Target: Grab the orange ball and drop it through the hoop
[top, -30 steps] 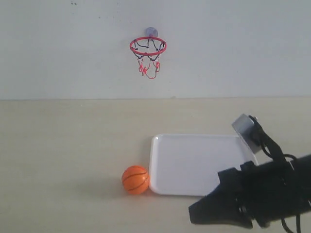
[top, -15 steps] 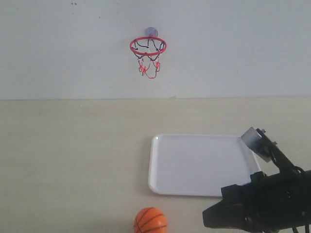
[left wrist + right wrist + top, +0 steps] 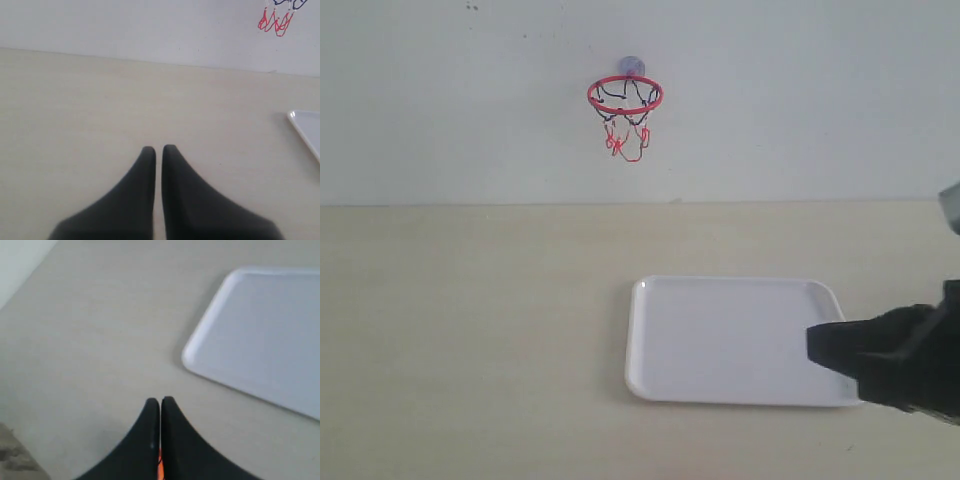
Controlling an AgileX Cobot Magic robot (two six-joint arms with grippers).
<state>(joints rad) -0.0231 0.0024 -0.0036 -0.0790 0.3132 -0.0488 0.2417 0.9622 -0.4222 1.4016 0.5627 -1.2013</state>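
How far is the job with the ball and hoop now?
Nothing looks done: the hoop hangs empty. The left hand and the right hand are shut on nothing. An orange sliver, perhaps the orange ball, shows behind the right hand. Picking and dropping remain.

Soft, even, bright light; faint shadows on the bench. Glint at ten o'clock on the tray. Left hand and right hand blur close up.

Up on the wall behind the table, hoop; on the table, below and right, tray; right tool covering its near right corner.
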